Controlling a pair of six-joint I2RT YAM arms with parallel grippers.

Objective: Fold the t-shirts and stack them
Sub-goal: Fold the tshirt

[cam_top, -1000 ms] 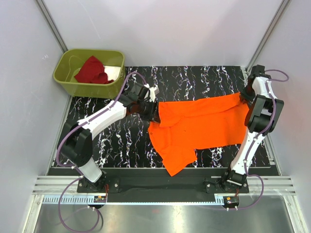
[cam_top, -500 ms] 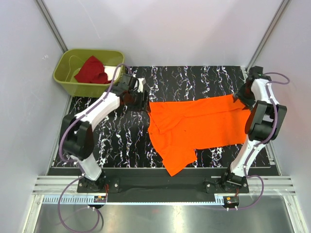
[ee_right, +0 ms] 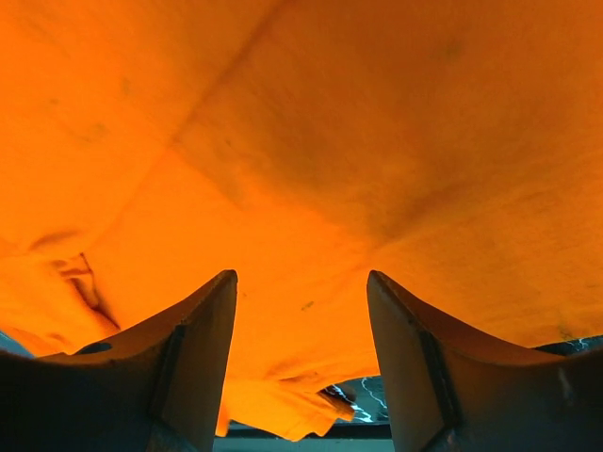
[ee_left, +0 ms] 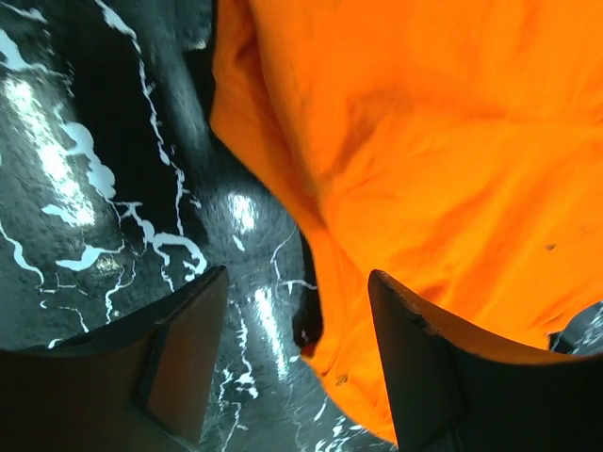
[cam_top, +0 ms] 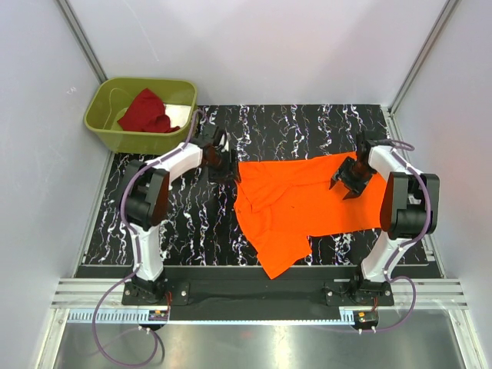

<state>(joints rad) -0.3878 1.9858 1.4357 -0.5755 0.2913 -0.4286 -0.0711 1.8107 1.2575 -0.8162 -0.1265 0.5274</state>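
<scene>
The bright orange t-shirt (cam_top: 307, 196) lies spread on the black marbled table (cam_top: 169, 215), and one flap reaches the front edge. My left gripper (cam_top: 227, 167) stands open at the shirt's upper left corner. In the left wrist view the shirt's edge (ee_left: 424, 141) runs between the fingers of the left gripper (ee_left: 297, 320), which grip nothing. My right gripper (cam_top: 347, 183) hovers open over the shirt's right part. In the right wrist view orange cloth (ee_right: 301, 141) fills the frame under the right gripper (ee_right: 301, 320). The dark red t-shirt (cam_top: 146, 111) lies crumpled in the bin.
An olive-green bin (cam_top: 104, 123) stands at the back left, off the table's corner. Grey walls with metal posts close in the left, right and back sides. A black rail (cam_top: 254, 288) carrying both arm bases runs along the front.
Both grippers opened and let go of the orange shirt, which now lies flat. The left gripper drew back to the shirt's corner. The right gripper swung from the far right edge inward over the cloth.
</scene>
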